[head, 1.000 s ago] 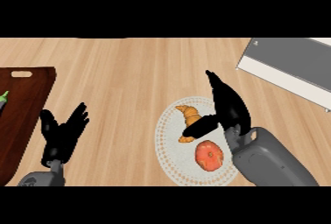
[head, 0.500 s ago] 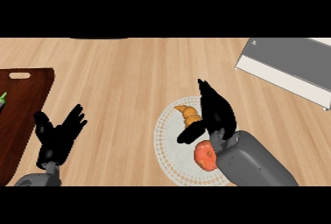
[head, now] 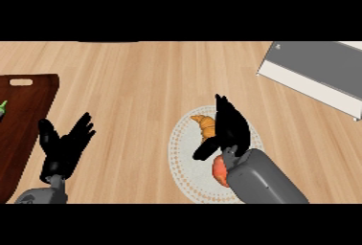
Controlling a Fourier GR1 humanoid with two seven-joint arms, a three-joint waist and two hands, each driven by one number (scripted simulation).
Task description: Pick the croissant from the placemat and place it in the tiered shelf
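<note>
Hovering over round white woven placemat [head: 182, 158]: right robot hand [head: 230, 129], fingers straight, spread, holding nothing. Golden-brown curved croissant [head: 206, 126] on mat, just at hand's 9 o'clock, long axis approx 11–5. Left robot hand [head: 65, 148] well apart, resting open.

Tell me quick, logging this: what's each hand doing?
Left hand: open, resting, holding nothing.
Right hand: open over the croissant, not holding it.

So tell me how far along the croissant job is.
Nothing is done yet: the croissant lies on the placemat. In hand: the right hand is over the mat, fingers straight beside the croissant, not gripping it. The left hand rests open at lower left. Left: grasp, lift, carry to the shelf at upper right.
</note>
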